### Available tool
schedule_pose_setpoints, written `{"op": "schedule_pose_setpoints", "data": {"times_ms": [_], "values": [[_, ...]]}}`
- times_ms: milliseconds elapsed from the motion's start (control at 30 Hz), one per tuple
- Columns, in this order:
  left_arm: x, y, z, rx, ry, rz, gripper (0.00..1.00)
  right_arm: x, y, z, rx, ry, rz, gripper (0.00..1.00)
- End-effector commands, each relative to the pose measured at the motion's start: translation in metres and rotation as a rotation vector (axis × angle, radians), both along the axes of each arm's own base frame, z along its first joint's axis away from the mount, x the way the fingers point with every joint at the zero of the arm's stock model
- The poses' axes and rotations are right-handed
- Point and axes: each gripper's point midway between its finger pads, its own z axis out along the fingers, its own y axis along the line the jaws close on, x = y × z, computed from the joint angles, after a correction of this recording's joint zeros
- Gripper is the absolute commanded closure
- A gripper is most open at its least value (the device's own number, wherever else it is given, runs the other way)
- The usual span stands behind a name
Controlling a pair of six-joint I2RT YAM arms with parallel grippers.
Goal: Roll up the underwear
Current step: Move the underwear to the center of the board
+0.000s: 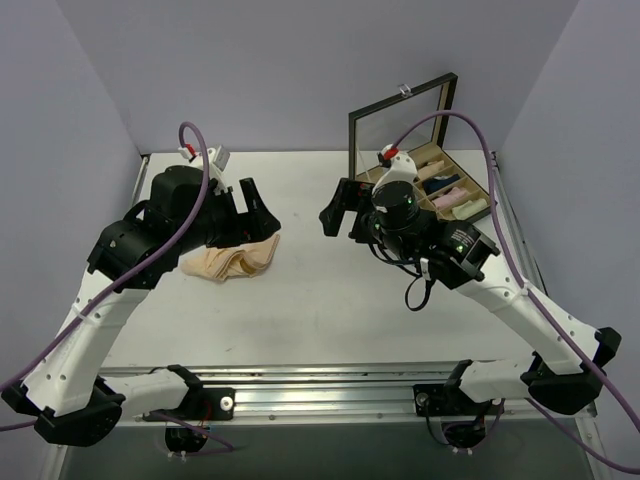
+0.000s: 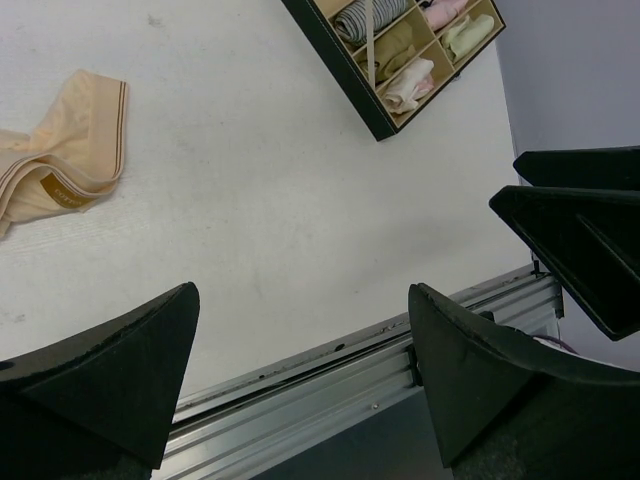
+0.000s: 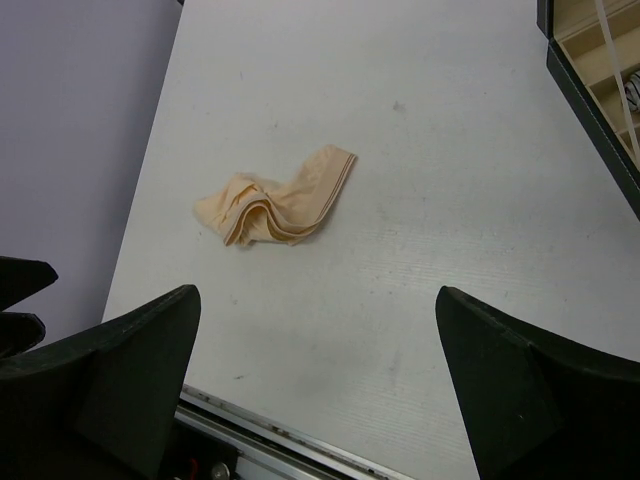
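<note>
Top view, garment: the underwear (image 1: 232, 260), a small crumpled piece of thin peach-beige cloth, lies on the white table (image 1: 330, 310) left of centre. It is well apart from the black-walled compartment box (image 1: 440, 190) at upper right.
Top view, jaws: the left gripper (image 1: 258, 212) hangs spread wide and empty, just beside the cloth's upper edge. The right gripper (image 1: 336, 212), equally wide and empty, sits near centre, apart from the cloth to its right.
Top view, axis: the cloth's long axis runs roughly left to right, with the banded end tipped up at the right. The left arm looks clearly nearer.
Top view, hidden: the left arm covers part of the cloth's upper-left edge.
Left wrist view: the underwear (image 2: 60, 150) is at upper left, cut by the frame edge, up and left of the jaws. The black fingers (image 2: 110, 385) are parted at the bottom with nothing between them.
Right wrist view: the underwear (image 3: 275, 200) shows whole, left of centre. Its axis runs from lower left to upper right, with the striped band at the upper-right end. The fingers (image 3: 540, 390) are wide apart at the bottom and hold nothing.
Hard to tell: the folds are bunched, and I cannot tell which layer lies on top.
</note>
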Motion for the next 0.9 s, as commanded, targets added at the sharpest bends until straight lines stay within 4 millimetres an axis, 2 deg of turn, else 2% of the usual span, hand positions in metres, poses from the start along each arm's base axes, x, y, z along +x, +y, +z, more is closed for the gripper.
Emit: {"op": "schedule_pose_setpoints", "data": {"times_ms": [0,167,267,300,333,400,433,500,533,600,667,700,833,867], "values": [[0.007,-0.005,0.009,-0.033,-0.035,-0.02,0.06,0.01,-0.004,0.014,0.019,-0.034,-0.04,0.0],[0.018,0.0,-0.003,-0.031,0.015,0.003,0.06,0.009,-0.011,0.011,0.006,-0.029,-0.054,0.0],[0.035,0.011,-0.023,-0.04,0.077,0.043,0.06,0.009,-0.015,0.01,0.006,-0.028,-0.06,0.0],[0.039,0.012,-0.034,-0.045,0.119,0.039,0.05,0.009,-0.017,0.009,0.005,-0.027,-0.063,0.0],[0.05,0.029,-0.05,-0.037,0.161,0.087,0.04,0.009,-0.017,0.009,0.006,-0.026,-0.064,0.0],[0.062,0.038,-0.075,-0.051,0.241,0.09,0.02,0.005,-0.018,0.007,0.015,-0.024,-0.056,0.0],[0.074,0.056,-0.085,-0.046,0.253,0.129,0.0,0.004,-0.019,0.006,0.018,-0.023,-0.053,0.0],[0.084,0.076,-0.122,0.02,0.32,0.172,0.0,0.0,-0.018,0.0,0.011,-0.018,-0.023,0.0],[0.091,0.09,-0.133,0.044,0.338,0.209,0.05,-0.001,-0.018,-0.003,0.003,-0.017,-0.01,0.0],[0.097,0.102,-0.165,0.098,0.405,0.226,0.09,-0.001,-0.017,-0.012,-0.025,-0.003,0.005,0.01],[0.102,0.119,-0.187,0.178,0.439,0.258,0.13,0.001,-0.017,-0.021,-0.06,0.023,0.007,0.03],[0.104,0.123,-0.204,0.207,0.482,0.263,0.15,0.001,-0.017,-0.02,-0.07,0.024,0.012,0.04],[0.106,0.131,-0.232,0.238,0.546,0.278,0.19,0.007,-0.02,-0.032,-0.127,0.054,-0.002,0.1],[0.107,0.132,-0.235,0.238,0.554,0.287,0.19,0.014,-0.023,-0.038,-0.143,0.063,-0.019,0.16]]}}
